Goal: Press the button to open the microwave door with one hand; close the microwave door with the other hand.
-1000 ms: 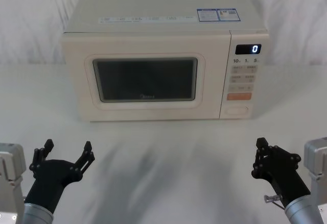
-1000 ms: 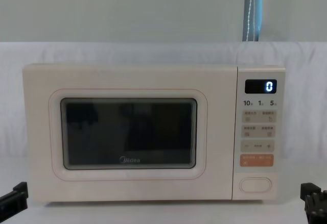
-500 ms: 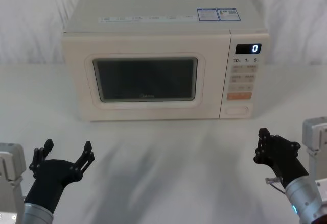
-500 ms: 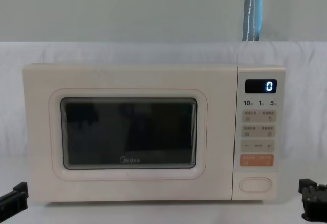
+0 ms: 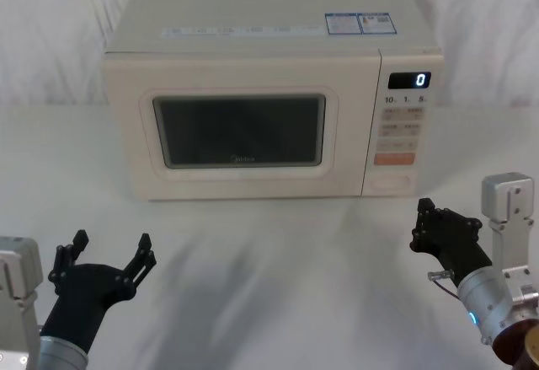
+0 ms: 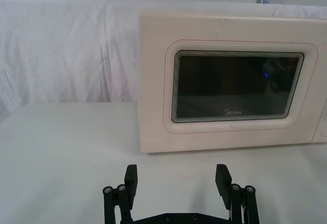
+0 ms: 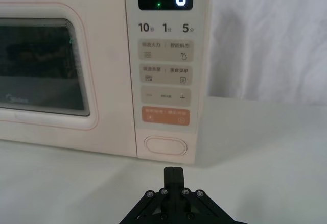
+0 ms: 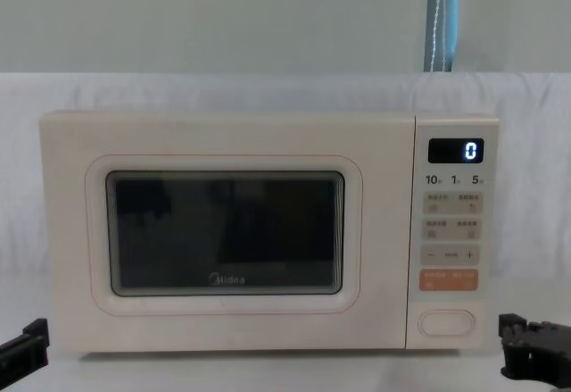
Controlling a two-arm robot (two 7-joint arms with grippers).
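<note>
Microwave door (image 5: 240, 128) flush, fully closed

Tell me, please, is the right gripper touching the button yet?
Apart. The right wrist view shows bare table between the shut right gripper and the button.

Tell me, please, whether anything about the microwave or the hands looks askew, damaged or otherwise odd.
Nothing stands out. The microwave door is shut flush, the button untouched, the left hand open and the right hand shut, both short of the microwave.
</note>
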